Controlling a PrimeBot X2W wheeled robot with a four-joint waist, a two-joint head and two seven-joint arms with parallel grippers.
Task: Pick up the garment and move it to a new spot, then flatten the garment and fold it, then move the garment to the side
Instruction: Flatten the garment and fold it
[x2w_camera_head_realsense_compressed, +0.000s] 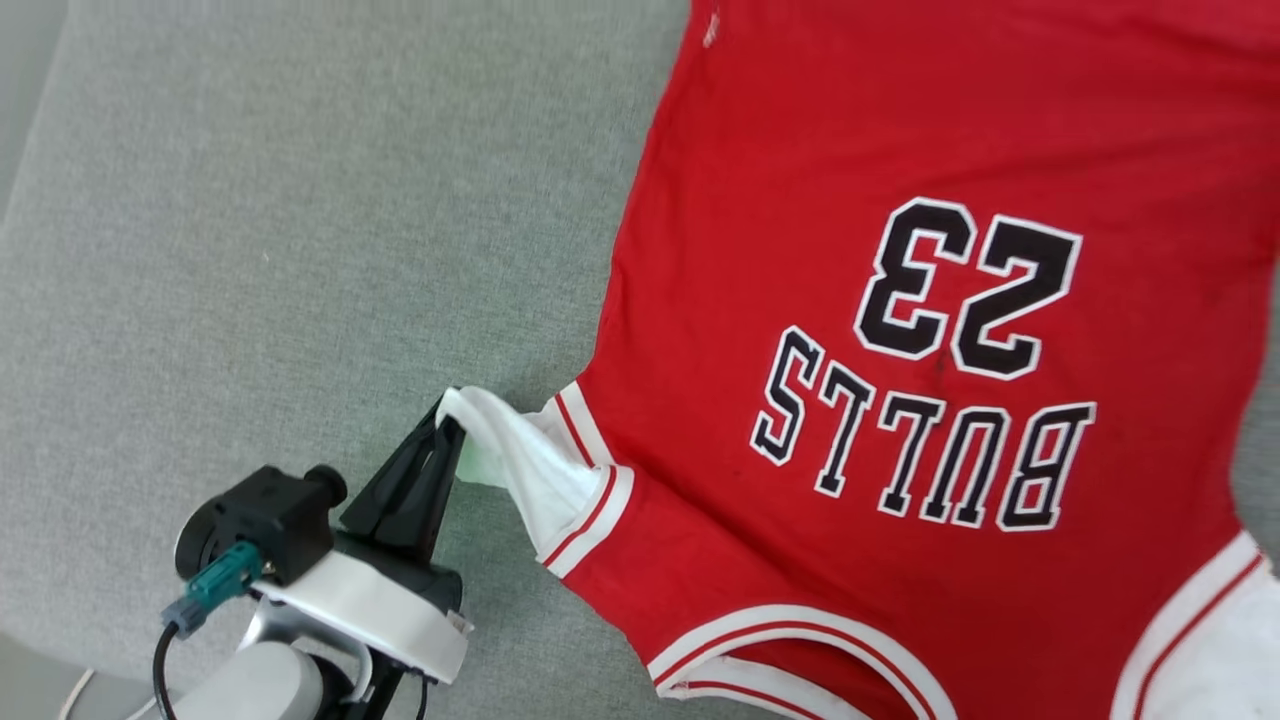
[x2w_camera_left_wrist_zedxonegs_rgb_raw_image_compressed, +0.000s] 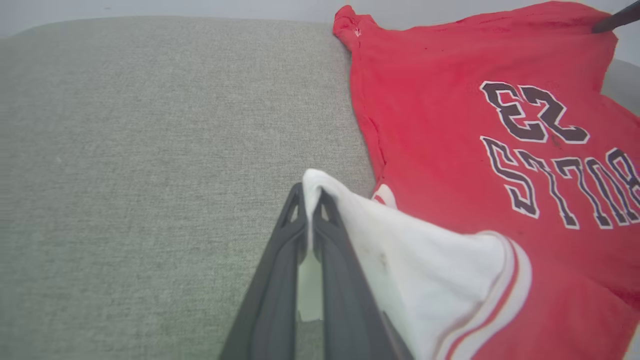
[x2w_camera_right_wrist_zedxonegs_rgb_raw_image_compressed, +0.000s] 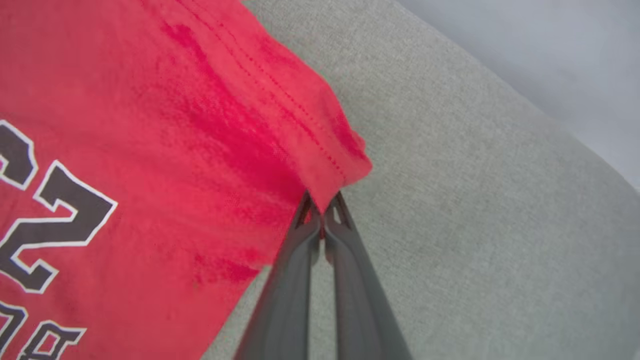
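The garment (x2w_camera_head_realsense_compressed: 880, 250) is a red jersey with white sleeves, lying print side up on a grey cushioned surface; "BULLS 23" reads upside down in the head view. My left gripper (x2w_camera_head_realsense_compressed: 447, 418) is shut on the tip of its white sleeve (x2w_camera_head_realsense_compressed: 520, 470), lifting the sleeve slightly; the left wrist view shows the garment (x2w_camera_left_wrist_zedxonegs_rgb_raw_image_compressed: 450, 125) and the white cloth pinched between my left gripper (x2w_camera_left_wrist_zedxonegs_rgb_raw_image_compressed: 310, 192) fingertips. In the right wrist view my right gripper (x2w_camera_right_wrist_zedxonegs_rgb_raw_image_compressed: 322, 210) is shut on the hemmed bottom corner of the garment (x2w_camera_right_wrist_zedxonegs_rgb_raw_image_compressed: 150, 100). A dark fingertip (x2w_camera_left_wrist_zedxonegs_rgb_raw_image_compressed: 617, 20) touches the garment's far corner in the left wrist view.
The grey fabric surface (x2w_camera_head_realsense_compressed: 300, 250) extends wide to the left of the garment, with a rounded corner at the top left. Pale floor (x2w_camera_right_wrist_zedxonegs_rgb_raw_image_compressed: 550, 50) lies beyond the surface's edge in the right wrist view.
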